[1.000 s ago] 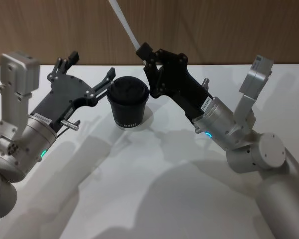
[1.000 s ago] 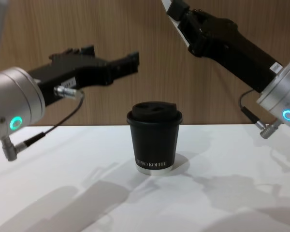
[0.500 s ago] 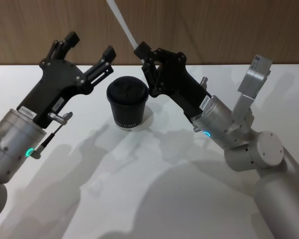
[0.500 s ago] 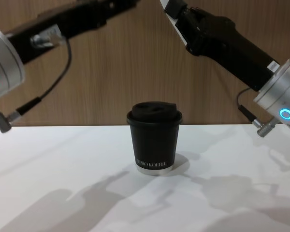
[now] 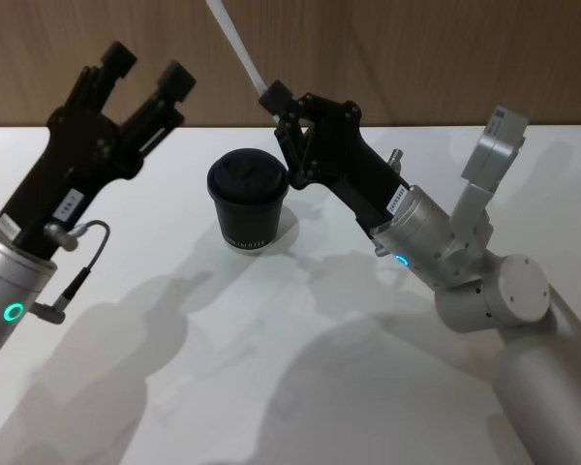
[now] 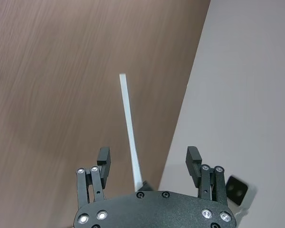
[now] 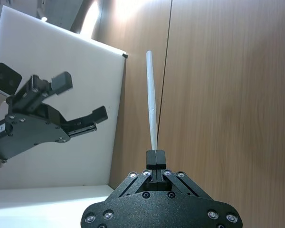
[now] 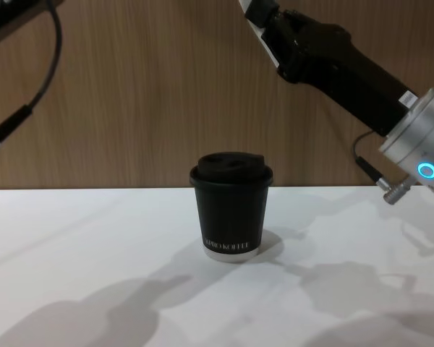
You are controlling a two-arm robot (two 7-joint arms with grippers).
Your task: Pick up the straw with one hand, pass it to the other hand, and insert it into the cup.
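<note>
Head view: both arms raised over a white surface (image 5: 271, 339), with the cup (image 5: 249, 199) sitting in the middle
Right end effector (image 5: 272, 97): clamped tight on the lower end of the straw (image 5: 234, 44), up above the cup's back-right side
Straw: white, pokes out of those fingertips tilted up and to the left, top end runs off the frame, well clear of the cup
Left end effector (image 5: 147, 68): fingers spread wide, holding nothing, up high to the left of the straw and apart from it
Left wrist view: the straw lines up with the gap between the fingers, but farther off
Cup: black, lid on, upright on the surface, lower than both end effectors
</note>
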